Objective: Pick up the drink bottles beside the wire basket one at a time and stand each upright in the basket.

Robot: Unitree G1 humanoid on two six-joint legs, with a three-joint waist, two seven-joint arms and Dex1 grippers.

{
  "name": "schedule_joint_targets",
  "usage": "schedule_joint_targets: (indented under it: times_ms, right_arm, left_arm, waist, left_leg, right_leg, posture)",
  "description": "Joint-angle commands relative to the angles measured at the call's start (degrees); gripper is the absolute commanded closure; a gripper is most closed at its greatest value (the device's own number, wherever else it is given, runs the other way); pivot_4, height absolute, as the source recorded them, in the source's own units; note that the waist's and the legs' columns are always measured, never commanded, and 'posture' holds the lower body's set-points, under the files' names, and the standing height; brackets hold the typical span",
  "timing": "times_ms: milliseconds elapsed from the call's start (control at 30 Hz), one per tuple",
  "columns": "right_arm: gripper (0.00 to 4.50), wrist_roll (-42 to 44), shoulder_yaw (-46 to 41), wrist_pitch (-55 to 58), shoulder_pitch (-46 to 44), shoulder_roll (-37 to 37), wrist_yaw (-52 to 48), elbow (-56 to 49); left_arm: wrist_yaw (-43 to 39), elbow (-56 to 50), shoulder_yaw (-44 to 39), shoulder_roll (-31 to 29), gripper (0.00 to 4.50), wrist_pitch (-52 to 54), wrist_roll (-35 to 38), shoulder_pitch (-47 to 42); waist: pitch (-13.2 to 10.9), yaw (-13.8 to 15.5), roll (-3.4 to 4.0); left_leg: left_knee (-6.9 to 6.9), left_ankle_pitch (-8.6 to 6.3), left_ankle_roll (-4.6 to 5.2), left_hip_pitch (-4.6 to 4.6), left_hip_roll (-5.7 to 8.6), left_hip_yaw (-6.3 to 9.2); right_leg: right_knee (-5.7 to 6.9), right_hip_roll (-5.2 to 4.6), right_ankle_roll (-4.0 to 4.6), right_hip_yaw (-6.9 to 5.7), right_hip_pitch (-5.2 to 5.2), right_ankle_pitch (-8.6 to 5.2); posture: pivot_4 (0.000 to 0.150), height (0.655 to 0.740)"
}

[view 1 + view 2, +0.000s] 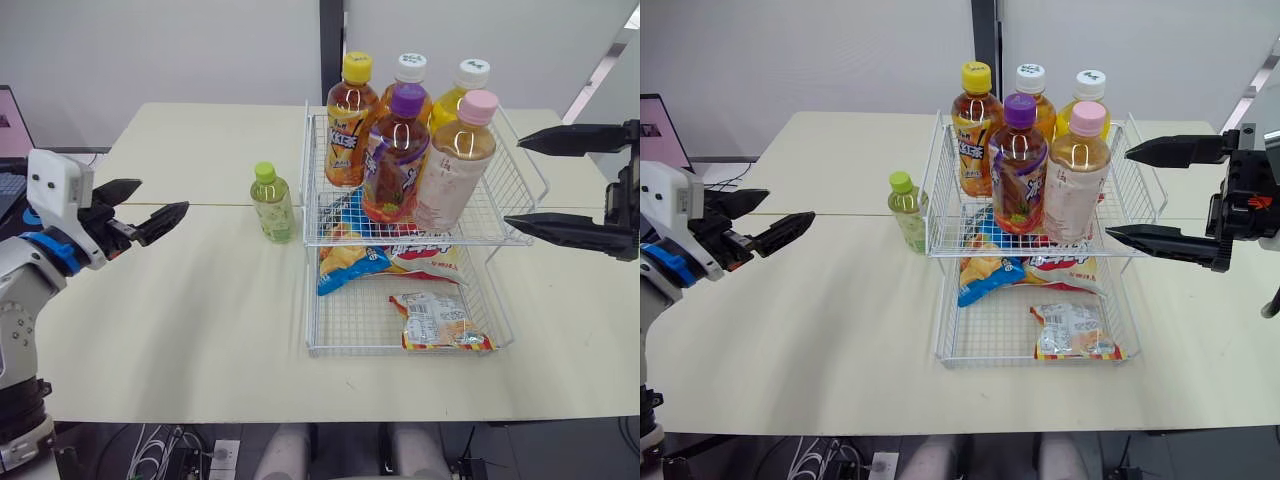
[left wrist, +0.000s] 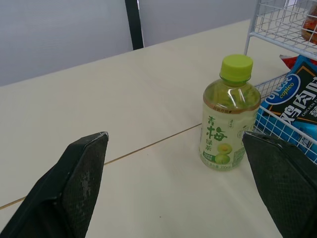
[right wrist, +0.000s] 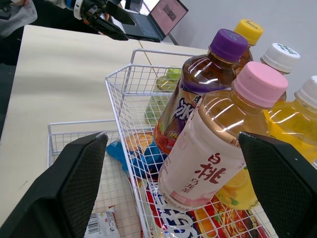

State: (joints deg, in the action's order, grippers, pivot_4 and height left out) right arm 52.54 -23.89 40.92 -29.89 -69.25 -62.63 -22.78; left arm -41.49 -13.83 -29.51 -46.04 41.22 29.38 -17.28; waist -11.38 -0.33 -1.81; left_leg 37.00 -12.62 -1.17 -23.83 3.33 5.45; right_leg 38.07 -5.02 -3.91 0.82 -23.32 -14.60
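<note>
Viewing a wire basket (image 1: 1137,205) carrying five upright bottles (image 1: 1018,170), plus a green-capped bottle (image 1: 908,212) standing at its nine o'clock on the tabletop (image 1: 820,330).

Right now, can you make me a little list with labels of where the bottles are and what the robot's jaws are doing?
Outside basket: green-capped bottle, upright on the table beside the wire basket
Top tier: five bottles, with a yellow cap, purple cap, pink cap and two white caps
Bottom tier: snack packets
Left jaws: open, pointing at the green-capped bottle, not touching it
Right jaws: open beside the basket, holding nothing
</note>
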Motion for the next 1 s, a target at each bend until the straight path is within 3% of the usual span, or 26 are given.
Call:
schedule_joint_targets:
  times_ms: [33, 400, 1000]
  right_arm:
    - [0.0, 0.28, -2.13, 0.81, -0.15, -1.04, 1.37, -1.35]
    - [0.0, 0.64, -3.93, 1.2, 1.93, -0.15, 2.23, -3.35]
    - [0.0, 2.41, -5.88, 2.49, 2.44, -0.56, 2.61, -4.23]
  left_arm:
    - [2.48, -3.0, 0.88, 0.64, 0.03, -0.85, 0.77, -1.25]
    - [5.64, -3.38, 4.75, 1.57, 0.03, -0.43, 1.15, -4.1]
    - [13.22, -1.05, 12.31, 7.96, 0.03, 1.26, 0.14, -12.14]
  waist:
    - [0.0, 0.04, 0.0]
    - [0.0, 0.09, 0.0]
    - [0.01, 0.02, -0.02]
  left_leg:
    - [0.0, 0.0, 0.0, 0.0, 0.0, 0.0]
    - [0.0, 0.0, 0.0, 0.0, -0.01, -0.02]
    - [0.0, 0.0, 0.0, 0.0, -0.02, -0.02]
  right_leg:
    - [0.0, 0.0, 0.0, 0.0, 0.0, 0.0]
    - [0.01, 0.04, 0.0, -0.01, 0.0, 0.0]
    - [0.01, 0.06, 0.0, -0.02, 0.02, 0.01]
  posture:
    - [0.15, 0.74]
    - [0.15, 0.74]
    - [0.15, 0.74]
